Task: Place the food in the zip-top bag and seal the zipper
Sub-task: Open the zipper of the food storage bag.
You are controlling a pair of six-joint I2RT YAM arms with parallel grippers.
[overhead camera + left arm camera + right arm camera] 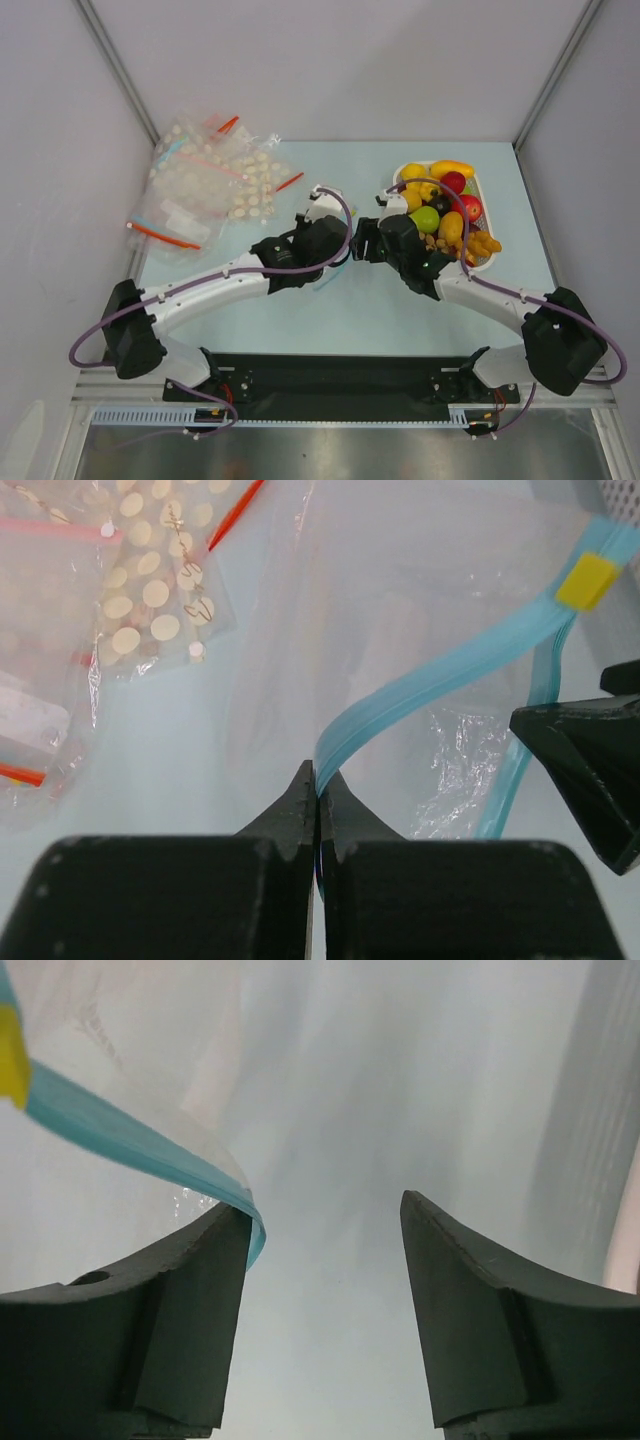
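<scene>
Done so far: by my reading nothing is packed yet; no toy shows inside the clear floppy zip-top bag [400, 600], and its mouth looks parted
Left to do: every piece has to go into the bag, then the strip has to be pressed shut along its width
Food: the small glossy toy fruits and vegetables [445, 205], yellow, red, green and orange, sit heaped in the white rectangular tray [477, 178]
Bag: it lies on the pale worktop [370, 310] just left of the tray in the top view, under the two wrists, so it hardly shows there
Zipper: the thin light blue strip [450, 675] rises in a curve between the two grippers, on the tray's left side, and carries a yellow slider tab [587, 580] towards the tray
Left gripper [318, 785]: clamped tight on the blue strip, at the end farther from the tray
Right gripper [325, 1225]: spread wide and holding nothing; the strip's edge curls beside the tip of one finger, outside the gap, and I cannot tell whether it touches
Other bags: a heap of clear bags with red strips [215, 180] lies well apart from the tray, far to its left
</scene>
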